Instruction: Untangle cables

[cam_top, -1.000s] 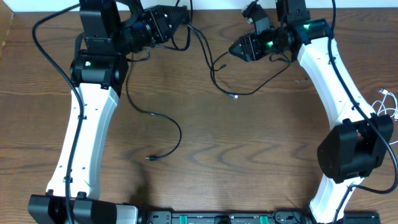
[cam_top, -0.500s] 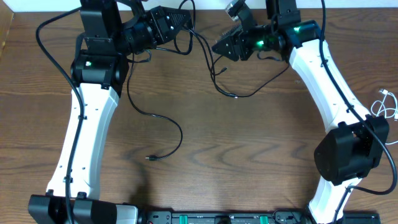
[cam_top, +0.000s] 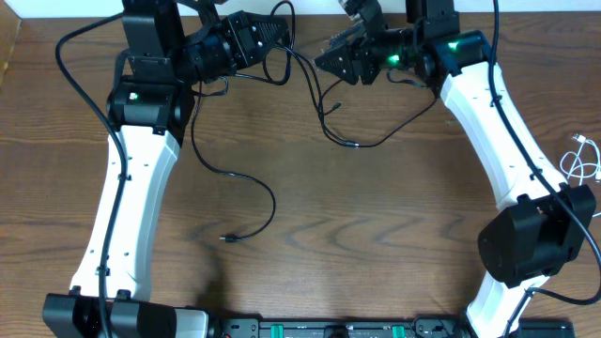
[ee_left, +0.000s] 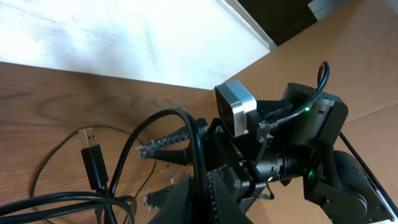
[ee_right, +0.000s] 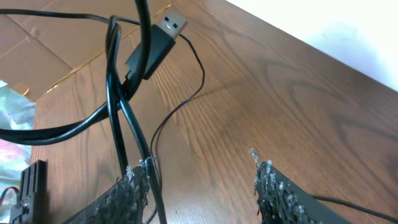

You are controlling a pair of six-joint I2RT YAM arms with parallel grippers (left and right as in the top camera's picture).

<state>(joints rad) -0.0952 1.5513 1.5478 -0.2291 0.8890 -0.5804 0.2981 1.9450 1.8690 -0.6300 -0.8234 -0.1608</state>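
Overhead, nearest the arm bases, a small plug end [cam_top: 225, 238] is being seen lying free on the wooden table [cam_top: 394, 235]. From it one of the black cables [cam_top: 272, 202] is being traced through a curve and then up alongside the left arm toward the far edge. At the right edge of the table, well apart from the rest, a white cable [cam_top: 582, 161] is being seen in a small coil beside the right arm. Farther back, more black cord is being seen in a loose loop on the wood, with another plug end [cam_top: 356, 145] below the two grippers. At the far edge the left gripper [cam_top: 278, 30] and right gripper [cam_top: 321, 62] are being held tip toward tip, near each other, with black strands draped between them. In the left wrist view the left gripper's jaws are being pressed nearly together on a looped black cable [ee_left: 196, 140], which is being carried up out of them in an arch. In the right wrist view the right gripper's jaws are being held wide apart with nothing gripped. Black strands are being seen just beside one of its fingers [ee_right: 134, 190]; contact cannot be told. A USB plug [ee_right: 155, 38] is being seen among those strands. Beyond the table a white wall [ee_left: 93, 37] is being seen.
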